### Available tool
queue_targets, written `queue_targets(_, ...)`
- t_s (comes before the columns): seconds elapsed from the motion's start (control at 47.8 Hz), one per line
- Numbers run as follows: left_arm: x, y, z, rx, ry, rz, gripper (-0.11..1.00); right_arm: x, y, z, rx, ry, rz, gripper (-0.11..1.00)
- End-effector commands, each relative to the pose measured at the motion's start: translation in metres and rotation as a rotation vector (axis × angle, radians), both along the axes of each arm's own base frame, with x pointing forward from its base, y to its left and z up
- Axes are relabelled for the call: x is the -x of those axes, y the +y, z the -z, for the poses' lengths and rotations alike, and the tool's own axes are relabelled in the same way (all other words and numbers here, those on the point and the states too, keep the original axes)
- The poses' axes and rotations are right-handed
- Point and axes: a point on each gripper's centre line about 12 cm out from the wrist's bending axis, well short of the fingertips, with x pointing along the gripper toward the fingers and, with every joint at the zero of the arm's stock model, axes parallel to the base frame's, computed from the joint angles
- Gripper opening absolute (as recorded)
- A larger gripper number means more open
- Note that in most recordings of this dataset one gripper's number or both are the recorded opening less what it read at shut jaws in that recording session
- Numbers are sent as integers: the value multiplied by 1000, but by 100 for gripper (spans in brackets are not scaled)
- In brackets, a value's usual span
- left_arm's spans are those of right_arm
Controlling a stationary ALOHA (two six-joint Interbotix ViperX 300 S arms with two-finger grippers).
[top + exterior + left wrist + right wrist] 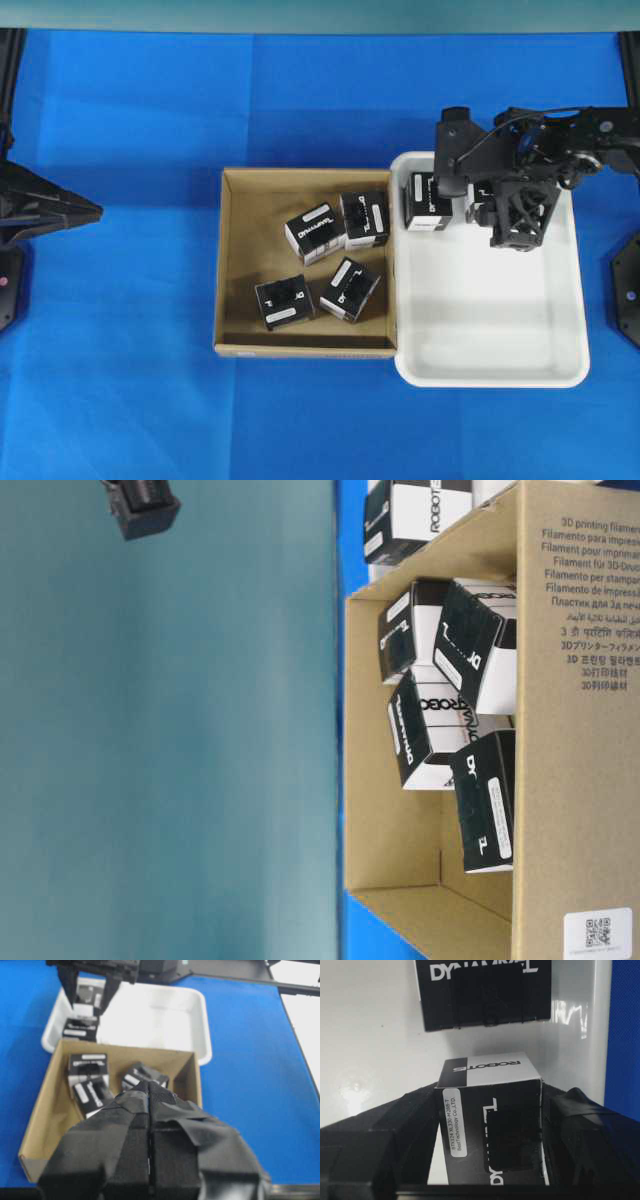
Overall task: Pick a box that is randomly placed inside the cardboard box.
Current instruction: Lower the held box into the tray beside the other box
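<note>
overhead, your right gripper (478, 212) was over the white tray (560, 372), beside the cardboard box (228, 262), where four cartons remained. from the left wrist, the left gripper (149, 1091) was pressed closed, empty. from the right wrist, the pincer gripped the box (490, 1125); release remained.

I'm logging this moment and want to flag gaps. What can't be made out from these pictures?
- Overhead: the box between the right hand's fingers is mostly hidden by the arm; only a sliver shows.
- Overhead: the left hand is partly cut off by the edge.
- Left wrist view: the near part of the cardboard box is hidden by that hand.
- Right wrist view: the white tray is cut off at the edges.
</note>
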Motion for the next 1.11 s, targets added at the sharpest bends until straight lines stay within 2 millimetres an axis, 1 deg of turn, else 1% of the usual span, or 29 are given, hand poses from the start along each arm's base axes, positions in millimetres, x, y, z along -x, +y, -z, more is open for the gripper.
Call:
queue_targets(0.0,-2,1,-9,-2,-20,-3,-7,-3,-1,2,1,2,-2,64)
queue_targets(0.398,-2,1,-9,-3,-21,-3,-7,-6,-3,8,-2,8,2,64)
queue_targets(0.817,-1,0,-10,0,-23,-2,-7,-8,-5,7,-1,-3,17,64)
queue_targets(0.838,-1,1,-10,0,-23,-3,-7,-8,-6,7,0,-5,19,66)
queue_targets(0.9,-1,0,-11,0,-26,0,-7,-11,-8,6,12,-28,19,82)
queue_targets(0.963,0,-1,-11,0,-29,3,-7,-13,-9,5,32,-55,12,95)
queue_targets(1.026,0,-1,-12,1,-34,6,-7,-15,-11,4,49,-64,1,100)
queue_targets(1.089,1,-4,-13,7,-35,18,-7,-15,-12,4,52,-63,2,100)
